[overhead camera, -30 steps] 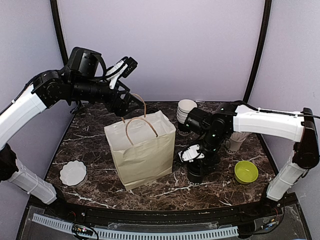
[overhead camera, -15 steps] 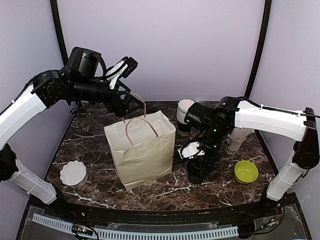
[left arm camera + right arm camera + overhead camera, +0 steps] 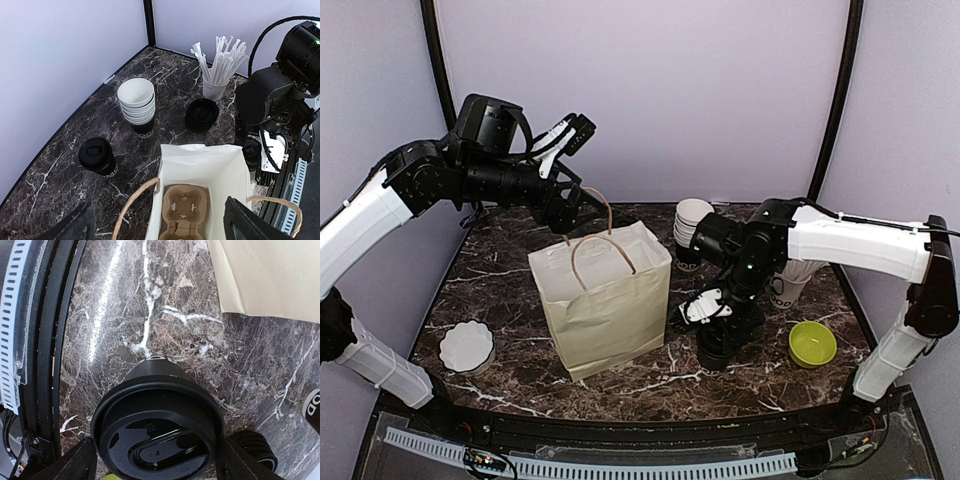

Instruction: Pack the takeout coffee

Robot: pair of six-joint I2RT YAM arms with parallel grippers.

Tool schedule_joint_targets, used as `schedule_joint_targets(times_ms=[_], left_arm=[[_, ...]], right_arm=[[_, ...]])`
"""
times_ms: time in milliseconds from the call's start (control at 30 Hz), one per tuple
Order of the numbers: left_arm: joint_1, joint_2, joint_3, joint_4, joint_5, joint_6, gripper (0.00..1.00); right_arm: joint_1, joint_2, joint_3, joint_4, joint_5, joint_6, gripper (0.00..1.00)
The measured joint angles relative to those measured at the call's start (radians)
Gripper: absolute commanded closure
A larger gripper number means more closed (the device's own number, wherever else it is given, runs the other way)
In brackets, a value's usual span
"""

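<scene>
A coffee cup with a black lid stands on the marble right of the paper bag. My right gripper is down around it, and its fingers press the lid's rim on both sides. The same cup shows in the left wrist view. Another lidded coffee cup stands behind the bag. My left gripper hangs open above the bag's open mouth, where a cardboard cup carrier lies on the bottom. In the top view the left gripper is by the raised handle.
A stack of white cups and a black-lidded thing stand at the back. A cup of white sticks is behind the right arm. A green bowl sits at the front right, a white fluted dish at the front left.
The right arm lifted slightly and came back down around the cup. The left arm and the bag have not moved.
</scene>
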Motion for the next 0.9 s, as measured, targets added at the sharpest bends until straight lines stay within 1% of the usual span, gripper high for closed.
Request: schedule_joint_targets(times_ms=[167,333,533,733,900], left_arm=[[0.0,0.0,0.0,0.0,0.0,0.0,0.09],[0.0,0.0,0.0,0.0,0.0,0.0,0.09],[0.0,0.0,0.0,0.0,-0.003,0.0,0.09],[0.0,0.001,0.054,-0.036,-0.023,-0.002,0.09],[0.0,-0.026,0.096,-0.058,-0.044,-0.03,0.09]], right_arm=[[0.0,0.0,-0.016,0.005,0.013,0.0,0.25],[0.0,0.0,-0.017,0.007,0.02,0.005,0.34],[0.0,-0.001,-0.013,0.006,0.027,0.011,0.43],[-0.006,-0.014,0.043,-0.018,0.031,0.008,0.44],[-0.041,-0.018,0.189,-0.07,0.023,-0.005,0.45]])
